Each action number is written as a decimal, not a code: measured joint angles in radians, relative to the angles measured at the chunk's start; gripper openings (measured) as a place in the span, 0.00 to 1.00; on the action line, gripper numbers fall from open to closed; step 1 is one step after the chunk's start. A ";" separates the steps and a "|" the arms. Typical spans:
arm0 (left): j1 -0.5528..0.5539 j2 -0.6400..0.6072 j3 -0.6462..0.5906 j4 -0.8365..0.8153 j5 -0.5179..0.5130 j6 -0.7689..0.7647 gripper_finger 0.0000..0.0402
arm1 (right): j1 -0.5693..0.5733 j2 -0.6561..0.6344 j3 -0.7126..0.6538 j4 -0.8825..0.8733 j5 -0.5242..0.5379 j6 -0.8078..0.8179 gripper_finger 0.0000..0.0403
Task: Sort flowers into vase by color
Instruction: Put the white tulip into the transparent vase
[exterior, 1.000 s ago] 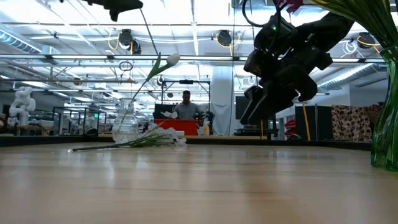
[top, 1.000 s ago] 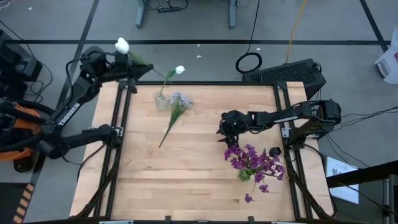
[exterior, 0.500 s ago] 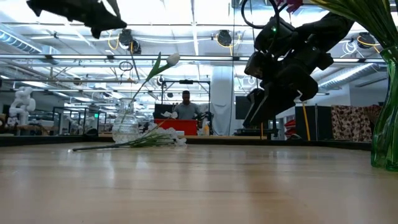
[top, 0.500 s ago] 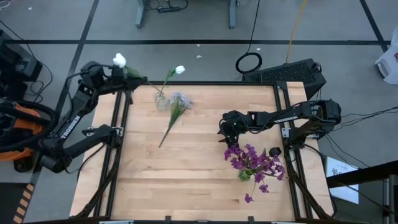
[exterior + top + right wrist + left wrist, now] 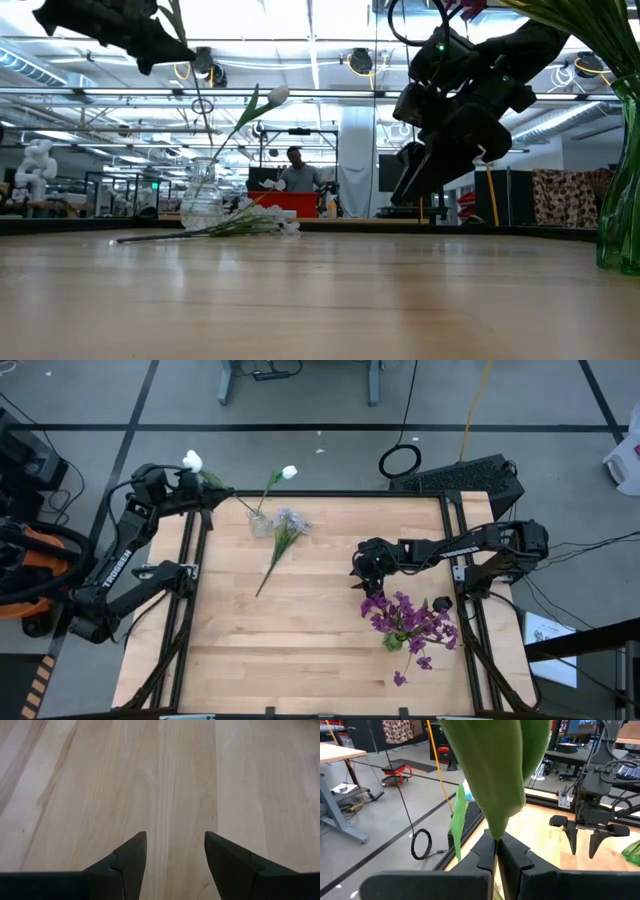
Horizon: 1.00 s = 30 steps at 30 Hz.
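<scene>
Your left tool (image 5: 190, 488) grips a white tulip (image 5: 191, 460); carry it to the far vase (image 5: 259, 520). Right tool (image 5: 362, 570) hangs wide over the tabletop (image 5: 320, 630).

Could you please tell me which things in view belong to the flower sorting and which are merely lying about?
Belonging to the job:
- white flower held in the shut left tool
- white flower standing in the clear vase
- grey-blue flower lying on the table
- purple flowers in the green vase
- right tool, open and empty

Lying about:
- cable loop on the floor
- keyboard
</scene>
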<state>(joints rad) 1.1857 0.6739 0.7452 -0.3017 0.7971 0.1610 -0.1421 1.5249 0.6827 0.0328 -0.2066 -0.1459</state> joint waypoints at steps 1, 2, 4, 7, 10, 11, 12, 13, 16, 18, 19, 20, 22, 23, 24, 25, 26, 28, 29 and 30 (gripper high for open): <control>0.003 -0.003 0.000 -0.005 0.000 -0.002 0.03 | 0.000 0.000 0.000 0.000 0.000 0.000 0.48; 0.007 -0.007 0.000 -0.009 0.000 -0.004 0.03 | 0.000 0.000 0.000 0.000 0.000 0.000 0.48; 0.016 -0.011 0.000 -0.022 -0.007 0.002 0.03 | 0.000 0.000 0.000 0.000 0.000 0.000 0.48; 0.029 -0.002 0.000 -0.034 -0.029 0.003 0.03 | 0.000 0.000 0.000 0.000 0.000 0.000 0.48; 0.032 0.017 0.000 -0.034 -0.031 0.004 0.03 | 0.000 0.000 0.000 0.001 0.000 0.000 0.48; 0.032 0.025 0.000 -0.034 -0.032 0.004 0.03 | 0.000 0.000 0.000 0.000 0.000 0.000 0.48; 0.032 0.033 0.000 -0.033 -0.037 0.004 0.03 | 0.000 0.000 0.000 0.001 0.000 0.000 0.48; 0.033 0.040 0.000 -0.033 -0.043 0.005 0.03 | 0.000 0.000 0.000 0.001 0.000 0.000 0.48; 0.032 0.060 0.000 -0.032 -0.053 0.012 0.03 | 0.000 0.000 0.000 0.001 0.000 0.000 0.48; 0.032 0.069 0.000 -0.023 -0.069 0.013 0.03 | 0.000 0.000 0.000 0.001 0.000 0.000 0.48; 0.032 0.071 0.000 -0.018 -0.072 0.013 0.03 | 0.000 0.000 0.000 0.001 0.000 0.000 0.48; 0.032 0.073 0.000 -0.012 -0.073 0.013 0.03 | 0.000 0.000 0.000 0.000 0.000 0.000 0.48; 0.032 0.078 0.000 -0.003 -0.073 0.011 0.03 | 0.000 0.000 0.000 0.000 0.000 0.000 0.48; 0.032 0.080 0.000 -0.003 -0.074 0.009 0.03 | 0.000 0.000 0.000 0.000 0.000 0.000 0.48; 0.032 0.082 0.000 -0.004 -0.075 0.007 0.03 | 0.000 0.000 0.000 0.000 0.000 0.000 0.48; 0.032 0.085 0.000 -0.005 -0.075 0.006 0.03 | 0.000 0.000 0.000 0.001 0.000 0.000 0.48; 0.032 0.088 0.001 -0.013 -0.076 0.006 0.03 | 0.000 0.000 0.000 0.001 0.000 0.000 0.48; 0.031 0.095 -0.003 -0.016 -0.077 0.004 0.03 | 0.000 0.000 0.000 0.000 0.000 0.000 0.48; 0.031 0.095 -0.014 -0.002 -0.078 -0.003 0.03 | 0.000 0.000 0.000 0.000 0.000 0.000 0.48; 0.031 0.094 -0.027 0.015 -0.079 -0.019 0.03 | 0.000 0.000 0.000 0.000 0.000 0.000 0.48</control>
<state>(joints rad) 1.2171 0.7681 0.7183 -0.2862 0.7183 0.1417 -0.1421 1.5249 0.6827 0.0330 -0.2067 -0.1459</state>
